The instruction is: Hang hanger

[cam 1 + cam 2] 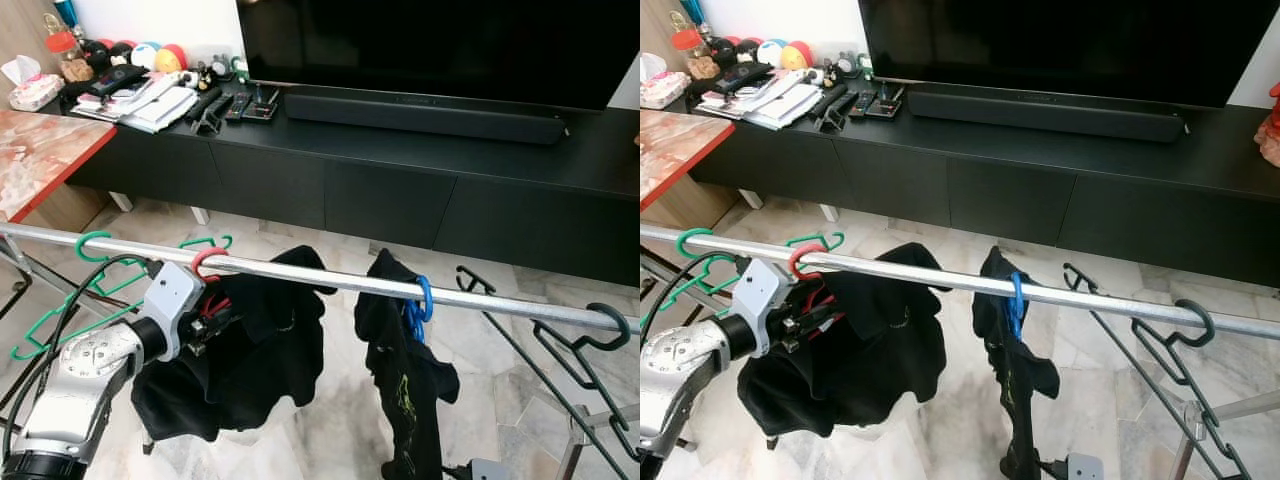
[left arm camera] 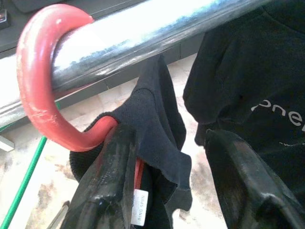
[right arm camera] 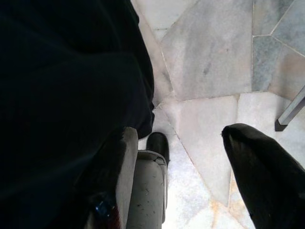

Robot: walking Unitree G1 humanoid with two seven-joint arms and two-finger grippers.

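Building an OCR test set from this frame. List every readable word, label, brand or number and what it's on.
"pne", partly cut off: pale print on the black shirt hanging from the rail.
"DING SPIN", partial: small white tag below the red hanger, beside a left pincer finger.
Green print on the second dark garment: too blurred to read.
Papers and remotes on the TV console: too small to read.

Even daylight, head views sharp. Glare blows out the rail [image 2: 143,36] in left wrist view; fingertips soft.
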